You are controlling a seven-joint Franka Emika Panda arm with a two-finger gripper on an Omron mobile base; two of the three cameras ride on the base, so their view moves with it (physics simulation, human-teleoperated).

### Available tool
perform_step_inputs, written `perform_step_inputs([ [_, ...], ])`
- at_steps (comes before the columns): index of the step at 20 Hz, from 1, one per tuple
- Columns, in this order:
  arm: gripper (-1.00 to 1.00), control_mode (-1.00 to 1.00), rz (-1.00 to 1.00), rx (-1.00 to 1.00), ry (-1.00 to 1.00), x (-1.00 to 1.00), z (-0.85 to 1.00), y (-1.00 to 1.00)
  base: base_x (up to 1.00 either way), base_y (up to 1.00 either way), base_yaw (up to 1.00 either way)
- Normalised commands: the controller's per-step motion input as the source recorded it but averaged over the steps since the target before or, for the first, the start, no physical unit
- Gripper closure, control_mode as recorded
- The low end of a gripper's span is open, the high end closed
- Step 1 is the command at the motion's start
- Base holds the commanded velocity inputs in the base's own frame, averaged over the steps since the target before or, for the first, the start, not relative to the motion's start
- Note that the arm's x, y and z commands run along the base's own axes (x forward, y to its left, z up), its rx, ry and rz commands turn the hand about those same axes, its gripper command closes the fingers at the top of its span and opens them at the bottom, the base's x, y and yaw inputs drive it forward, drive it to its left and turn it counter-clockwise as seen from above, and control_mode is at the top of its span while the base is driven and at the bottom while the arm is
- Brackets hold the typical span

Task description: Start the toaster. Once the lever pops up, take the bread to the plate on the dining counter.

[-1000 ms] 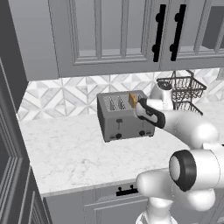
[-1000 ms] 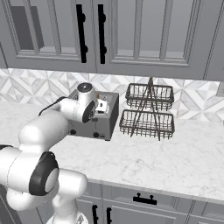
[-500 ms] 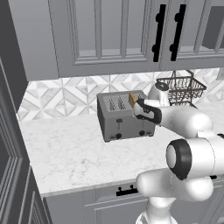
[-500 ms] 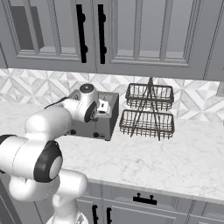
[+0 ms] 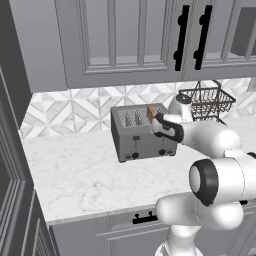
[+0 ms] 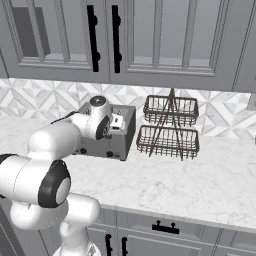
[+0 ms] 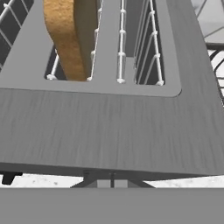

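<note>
The grey toaster (image 5: 141,134) stands on the marble worktop against the backsplash, with black levers and knobs on its front face. The bread (image 5: 150,113) stands upright in a right-hand slot, its tan top poking out. My gripper (image 5: 154,125) is shut and hovers just over the toaster's front right top edge, beside the bread and holding nothing. From the hand, I look down at the toaster's top (image 7: 113,122), with the bread (image 7: 65,39) in the left of the two slots shown. In the right base view my arm covers most of the toaster (image 6: 125,142). The plate and dining counter are out of view.
A two-tier black wire basket rack (image 6: 169,127) stands right of the toaster, also in the left base view (image 5: 207,102). Grey wall cabinets with black handles (image 5: 190,37) hang above. Bare marble worktop (image 5: 75,175) lies in front and to the left of the toaster.
My hand has shifted a little left, closer over the toaster's top edge, and the elbow has risen. The toaster and bread have not moved.
</note>
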Motion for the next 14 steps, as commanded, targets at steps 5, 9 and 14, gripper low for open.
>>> perform_step_inputs([
  [5,1.00,-1.00,0.00,-0.02,-0.04,0.00,-0.86,0.24,0.00,0.00,0.00],
  [9,1.00,-1.00,-0.05,-0.14,-0.07,0.00,-1.00,0.43,0.00,0.00,0.00],
  [14,1.00,-1.00,-0.11,-0.12,0.00,0.12,-1.00,0.40,0.00,0.00,0.00],
])
